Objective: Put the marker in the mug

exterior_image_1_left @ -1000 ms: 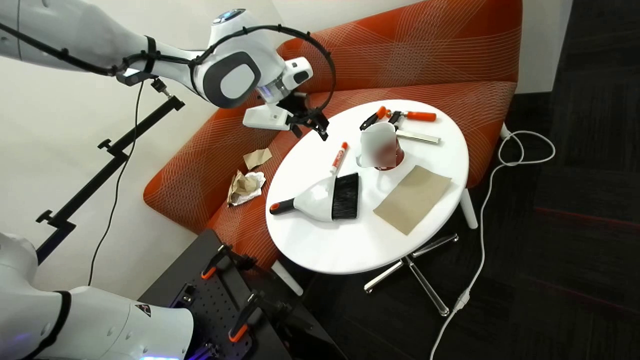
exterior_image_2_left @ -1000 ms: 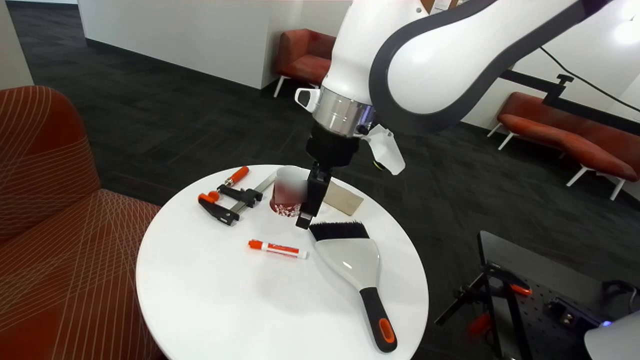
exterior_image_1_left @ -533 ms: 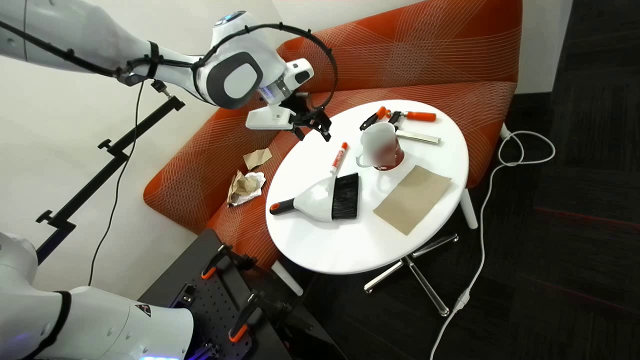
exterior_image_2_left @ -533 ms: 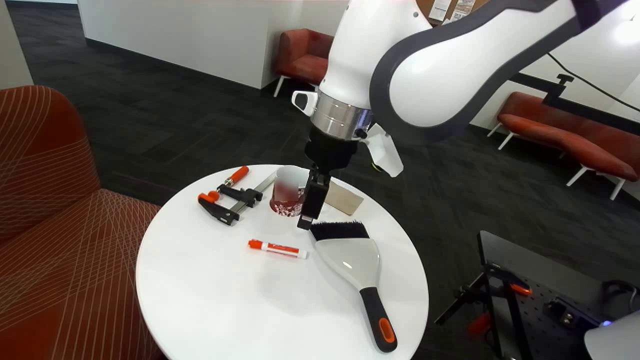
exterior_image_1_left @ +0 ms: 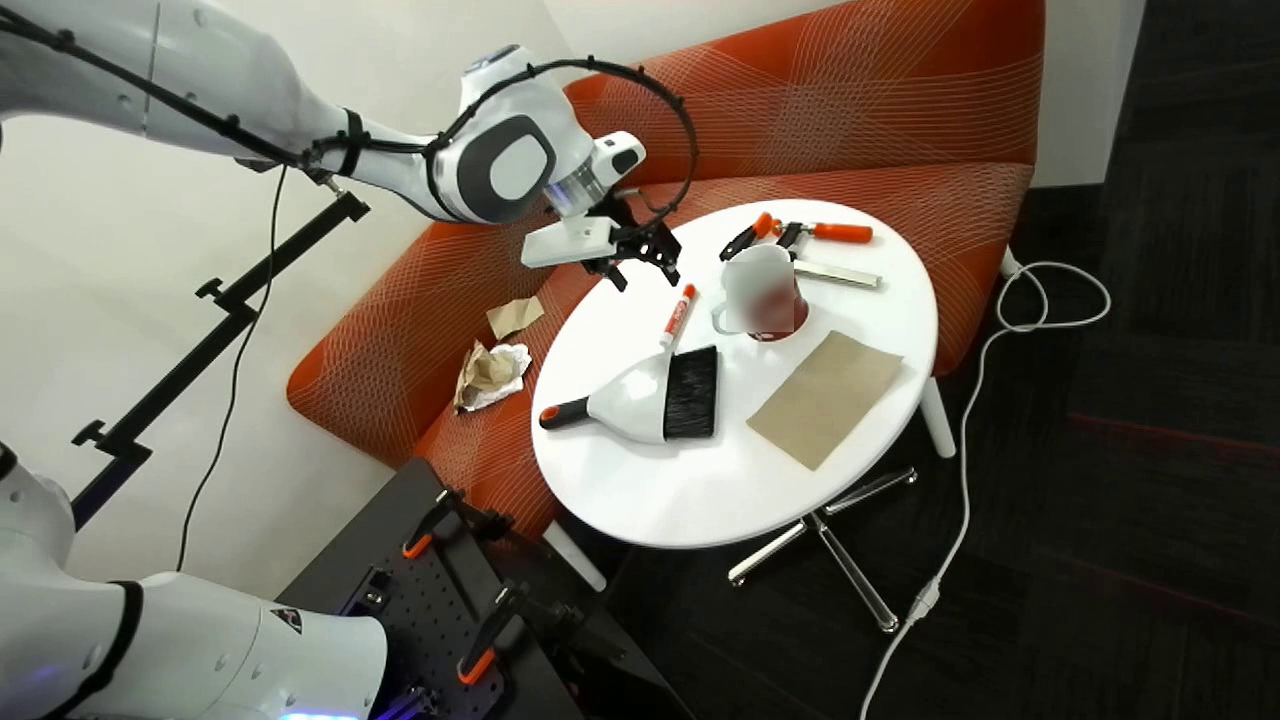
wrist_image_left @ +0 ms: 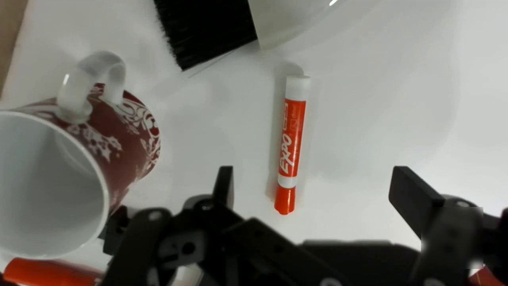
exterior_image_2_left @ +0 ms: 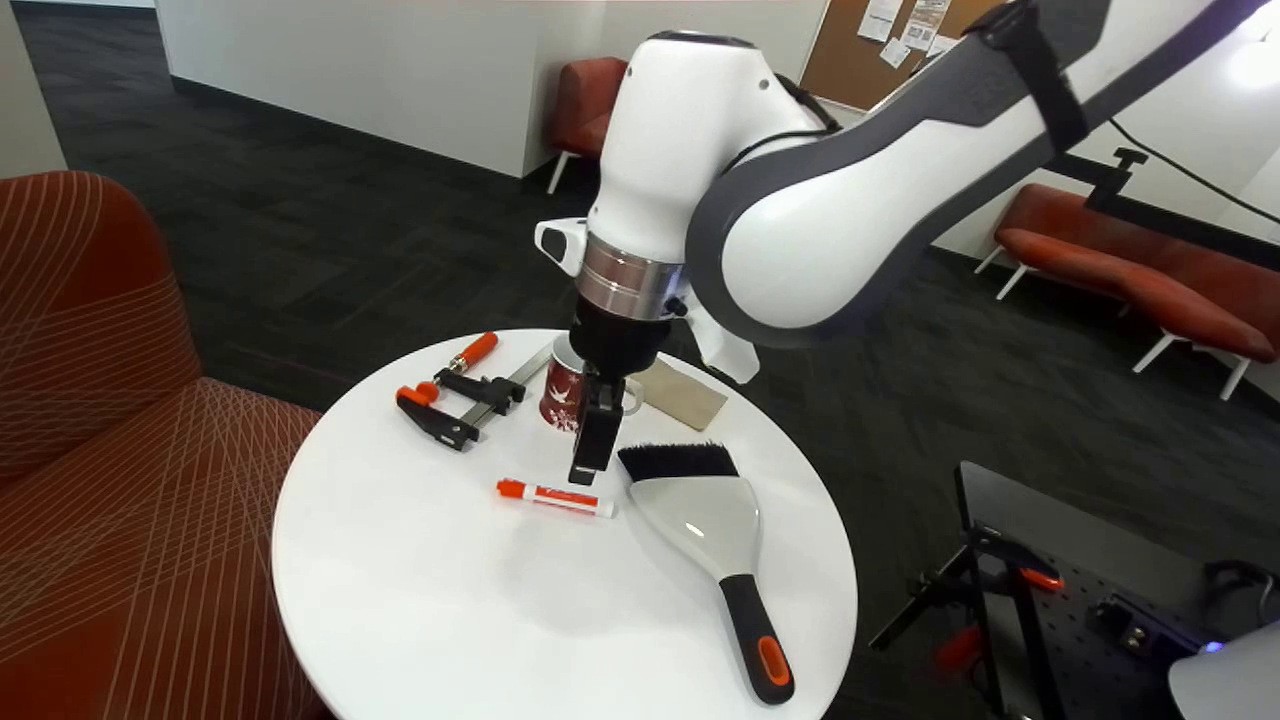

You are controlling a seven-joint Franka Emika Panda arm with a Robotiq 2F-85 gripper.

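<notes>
The marker (wrist_image_left: 293, 139) lies flat on the white table (exterior_image_1_left: 640, 490), its red cap end toward me and its white end pointing away, just beside the brush (exterior_image_2_left: 700, 510). My gripper (wrist_image_left: 311, 182) hangs above with its fingers (wrist_image_left: 412, 194) spread wide apart and nothing held between them. The coming move turns on how that barrel runs: in the wrist view its long axis crosses the line from fingertip to fingertip nearly square, so I judge I'd hardly need to turn before closing on it. It isn't quite centred, though — the finger on the side of the mug (wrist_image_left: 123, 147) is the nearer one, and the fingertip line crosses close to the cap, leaving most of the barrel out ahead. I'd want to ease forward along it and a touch mugward, then go straight down; how high I am over it, I can't tell exactly. The mug itself stands upright off to that same side, near the marker but apart from it, handle toward the brush's bristles. Further out lie the clamp (exterior_image_2_left: 485, 392) and the tan sheet (exterior_image_1_left: 826, 400), with the mug between them — neither, to my mind, should trouble the grasp.
</notes>
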